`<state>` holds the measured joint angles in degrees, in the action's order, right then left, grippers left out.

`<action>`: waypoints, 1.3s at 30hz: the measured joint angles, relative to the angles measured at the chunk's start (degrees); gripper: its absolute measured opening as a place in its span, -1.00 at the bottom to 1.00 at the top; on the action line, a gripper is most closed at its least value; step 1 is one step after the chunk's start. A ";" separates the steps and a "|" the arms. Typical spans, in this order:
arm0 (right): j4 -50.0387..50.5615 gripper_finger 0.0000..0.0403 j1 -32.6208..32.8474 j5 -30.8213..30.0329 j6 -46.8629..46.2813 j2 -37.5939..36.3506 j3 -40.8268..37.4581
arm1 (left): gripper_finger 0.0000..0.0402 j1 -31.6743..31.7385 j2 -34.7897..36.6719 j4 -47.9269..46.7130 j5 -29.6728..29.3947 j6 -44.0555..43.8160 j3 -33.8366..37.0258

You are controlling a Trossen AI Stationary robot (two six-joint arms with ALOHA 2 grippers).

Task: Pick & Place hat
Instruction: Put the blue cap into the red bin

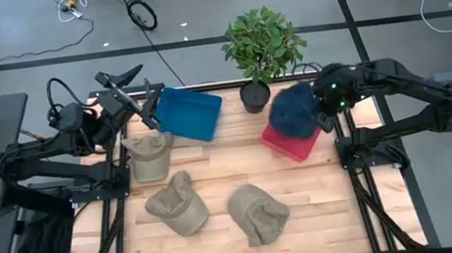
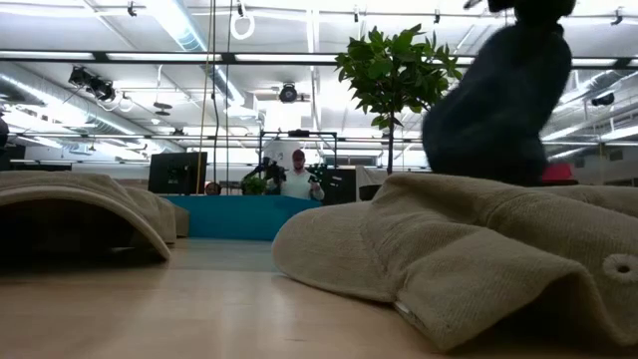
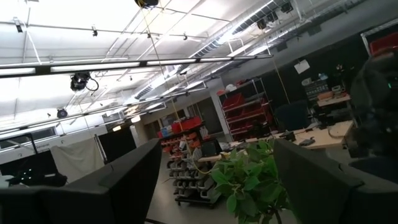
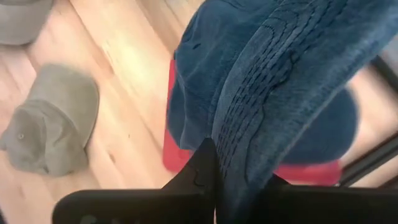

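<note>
1. Far left, the left gripper (image 1: 137, 92) is lifted off the table by the back edge, fingers spread wide with nothing between them. It points out at the room, so it looks parked out of the way.
2. Just beside it, the blue bin (image 1: 188, 112) lies at the back of the table with nothing visible in it, probably one drop spot.
3. Three khaki caps wait on the wood: one (image 1: 147, 156) just in front of the blue bin, one (image 1: 177, 203) nearer the front, one (image 1: 258, 213) beside that. They lie loose and scattered, which suggests they have not been sorted yet.
4. Centre back, the potted plant (image 1: 264, 46) stands at the table's rear edge, between the two bins.
5. Now the action: the dark blue hat (image 1: 296, 109) hangs above the red bin (image 1: 283, 144), covering much of it.
6. The right gripper (image 1: 323, 103) is clamped tight on the hat's fabric; the right wrist view shows the cloth pinched at the fingers and draping down over the red bin.
7. My read: hat carried, poised over its target, drop not yet made.
</note>
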<state>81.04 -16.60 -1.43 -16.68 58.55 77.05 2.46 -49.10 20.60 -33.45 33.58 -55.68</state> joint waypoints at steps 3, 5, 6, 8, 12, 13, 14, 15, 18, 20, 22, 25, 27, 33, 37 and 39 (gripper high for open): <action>1.88 -0.97 0.00 -1.61 3.63 1.02 3.36 | 0.57 0.00 0.00 -0.50 -0.01 0.00 0.00; 3.41 -0.97 0.00 -1.78 5.08 1.71 4.01 | 0.57 0.00 0.00 -0.94 -0.02 -0.02 0.00; 4.21 -0.97 0.02 -1.75 5.44 2.05 4.03 | 0.57 0.00 0.00 -1.05 -0.02 -0.04 0.00; 6.44 -0.97 0.02 -1.75 6.95 2.81 3.78 | 0.57 0.00 -0.01 -1.20 -0.02 -0.11 0.00; 7.80 -0.97 0.34 -2.17 9.71 4.66 1.74 | 0.57 0.00 -0.02 -1.29 0.00 -1.45 0.00; 7.52 -0.97 0.37 -2.42 9.88 5.15 1.19 | 0.57 0.00 0.00 -1.29 -0.02 -1.51 0.00; 7.17 -0.97 0.37 -2.64 10.25 5.62 0.77 | 0.57 0.00 0.00 -1.29 -0.02 -1.49 0.00; 6.64 -0.97 0.37 -2.62 10.92 6.12 0.37 | 0.57 0.00 -0.02 -1.30 -0.02 -1.49 0.00; 5.80 -0.97 0.37 -2.50 13.16 7.92 -0.89 | 0.57 -0.01 0.00 -1.65 -0.01 -1.53 0.01; 5.96 -0.97 0.37 -1.01 14.52 9.06 -2.15 | 0.57 0.00 -0.02 -2.06 -0.02 -1.53 0.00; 6.50 -0.97 0.37 1.09 15.59 9.93 -3.38 | 0.57 0.00 -0.02 -2.18 -0.02 -1.55 0.02; 7.95 -0.97 0.55 3.00 15.84 10.73 -4.39 | 0.57 0.00 -0.02 -2.42 -0.02 -1.62 0.02; 8.44 -0.97 0.70 2.99 15.84 10.80 -4.59 | 0.57 0.00 -0.02 -2.66 -0.02 -2.15 0.02; 6.76 -0.97 0.68 2.75 15.86 10.80 -4.63 | 0.57 -0.01 -0.02 -3.87 -0.01 -3.39 0.04; 3.46 -0.97 0.67 2.75 16.89 10.81 -4.65 | 0.57 0.00 -0.02 -3.81 -0.01 -3.41 0.04; 2.39 -0.97 0.66 2.74 17.74 11.18 -4.65 | 0.57 0.00 -0.02 -3.80 0.00 -3.43 0.04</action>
<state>83.44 -15.94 1.30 1.06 69.72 72.40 2.46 -49.12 16.80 -33.45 30.15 -55.64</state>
